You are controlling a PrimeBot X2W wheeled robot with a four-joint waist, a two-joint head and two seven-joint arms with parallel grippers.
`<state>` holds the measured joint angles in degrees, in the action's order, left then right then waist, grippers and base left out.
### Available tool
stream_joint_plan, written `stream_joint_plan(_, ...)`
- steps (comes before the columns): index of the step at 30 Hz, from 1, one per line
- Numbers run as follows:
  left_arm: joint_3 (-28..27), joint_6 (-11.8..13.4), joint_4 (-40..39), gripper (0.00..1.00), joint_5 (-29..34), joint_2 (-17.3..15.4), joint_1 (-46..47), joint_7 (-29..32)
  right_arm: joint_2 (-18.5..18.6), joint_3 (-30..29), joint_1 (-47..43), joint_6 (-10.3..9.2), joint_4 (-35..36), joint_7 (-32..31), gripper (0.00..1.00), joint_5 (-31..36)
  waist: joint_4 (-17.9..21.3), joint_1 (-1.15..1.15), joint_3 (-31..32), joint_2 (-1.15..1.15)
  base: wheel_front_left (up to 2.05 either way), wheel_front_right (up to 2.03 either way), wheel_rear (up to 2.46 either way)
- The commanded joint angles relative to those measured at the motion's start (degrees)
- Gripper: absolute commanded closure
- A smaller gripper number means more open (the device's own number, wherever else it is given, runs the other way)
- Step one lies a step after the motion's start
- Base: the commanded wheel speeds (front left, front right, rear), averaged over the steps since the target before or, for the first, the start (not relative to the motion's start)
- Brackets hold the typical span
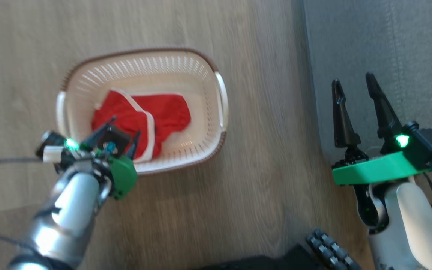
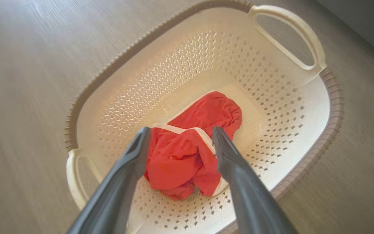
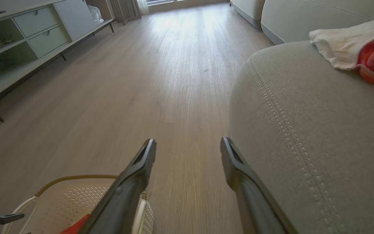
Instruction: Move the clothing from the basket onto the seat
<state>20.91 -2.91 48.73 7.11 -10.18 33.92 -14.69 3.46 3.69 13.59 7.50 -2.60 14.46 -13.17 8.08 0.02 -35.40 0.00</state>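
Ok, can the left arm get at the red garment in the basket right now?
Probably yes: the left tool is open and aimed at the garment, which lies uncovered in the open-topped basket with nothing between.

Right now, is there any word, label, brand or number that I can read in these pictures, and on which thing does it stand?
None: there is no readable text on the basket, the red clothing, the seat or the cabinet.

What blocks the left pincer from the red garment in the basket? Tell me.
Nothing visible does. The open left pincer points straight at the red garment lying in the basket, with no object between them.
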Motion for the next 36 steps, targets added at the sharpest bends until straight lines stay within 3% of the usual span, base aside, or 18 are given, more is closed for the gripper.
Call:
stream_joint_plan(1, -0.34, -0.15, 0.68, 0.0, 1.26, -2.12, 1.58, -0.31, -0.53, 1.41, 0.08, -0.01, 2.06, 0.53, 0.0, -0.9, 3.95, -0.02, -6.2, 0.0, 0.0, 0.0, 0.0)
stream_joint_plan(9, 5.58, -0.28, 15.39, 0.0, 7.65, -5.79, 13.18, 0.28, -0.56, 3.03, 2.1, -0.01, 3.24, 0.53, 0.0, -5.67, 9.29, -0.02, -12.65, 0.0, 0.0, 0.0, 0.0)
stream_joint_plan(15, 8.08, -0.94, 22.01, 0.0, 9.91, -7.96, 19.18, 3.48, -0.57, 5.23, 2.82, -0.01, 3.58, 0.54, 0.0, -8.12, 13.07, -0.02, -15.63, 0.0, 0.0, 0.0, 0.0)
stream_joint_plan(22, 11.63, -2.84, 24.55, 0.0, 12.53, -9.95, 23.01, 13.01, -0.57, 5.72, 2.98, -0.01, 3.99, 0.54, 0.0, -10.07, 14.95, -0.02, -17.83, 0.0, 0.0, 0.0, 0.0)
stream_joint_plan(36, 13.73, -3.53, 25.15, 0.0, 12.52, -10.7, 25.91, 25.73, -0.57, 6.23, 0.92, -0.01, 5.14, 0.54, 0.0, -10.48, 14.51, -0.02, -20.12, 0.0, 0.0, 0.0, 0.0)
